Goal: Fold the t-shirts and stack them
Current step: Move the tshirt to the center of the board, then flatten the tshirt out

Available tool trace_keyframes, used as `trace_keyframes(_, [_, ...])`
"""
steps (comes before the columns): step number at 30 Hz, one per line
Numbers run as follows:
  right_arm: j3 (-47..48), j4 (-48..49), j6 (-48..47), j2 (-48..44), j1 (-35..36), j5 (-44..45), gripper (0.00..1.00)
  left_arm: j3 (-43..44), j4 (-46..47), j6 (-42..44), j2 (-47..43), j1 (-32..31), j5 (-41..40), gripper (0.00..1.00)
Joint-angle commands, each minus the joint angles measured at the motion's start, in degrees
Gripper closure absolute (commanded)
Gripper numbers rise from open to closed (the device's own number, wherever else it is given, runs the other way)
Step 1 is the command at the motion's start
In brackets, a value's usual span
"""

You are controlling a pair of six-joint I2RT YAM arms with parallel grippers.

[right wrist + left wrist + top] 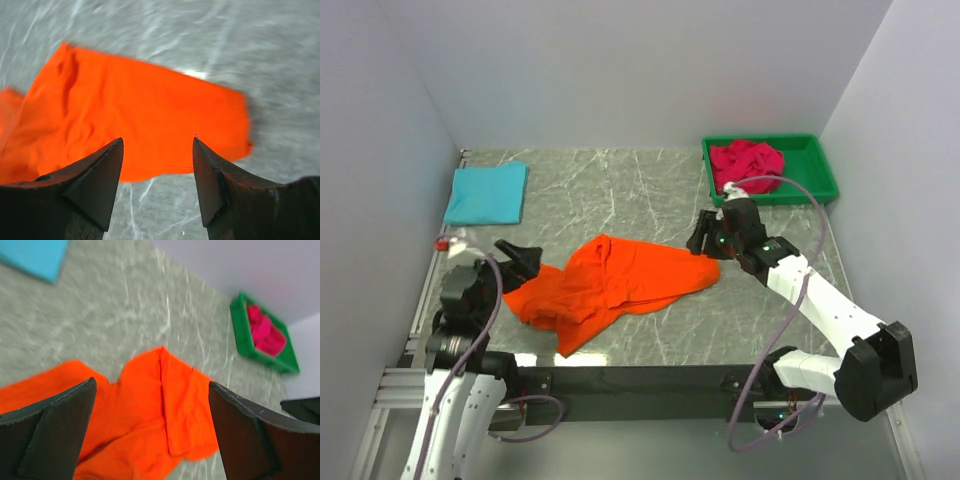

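The bright orange t-shirt (615, 283) lies crumpled and spread across the middle of the table; it also shows in the left wrist view (150, 410) and the right wrist view (135, 120). The turquoise-blue t-shirt (487, 193) lies folded at the far left, its corner in the left wrist view (35, 255). The crimson-pink t-shirt (747, 161) is bunched in the green bin (820, 170). My left gripper (520, 260) is open, empty, well above the orange shirt's left end. My right gripper (704, 238) is open, empty, above the shirt's right edge.
White walls close in the table on the left, back and right. The green bin (242, 335) stands at the far right corner. Bare marbled tabletop (620, 190) lies between the blue shirt and the bin.
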Motion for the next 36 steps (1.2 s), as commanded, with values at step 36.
trace_keyframes(36, [37.49,-15.63,-7.0,47.87,37.95,9.96,0.6,-8.58,4.67,-14.04,27.19,-10.6,-6.12,0.09])
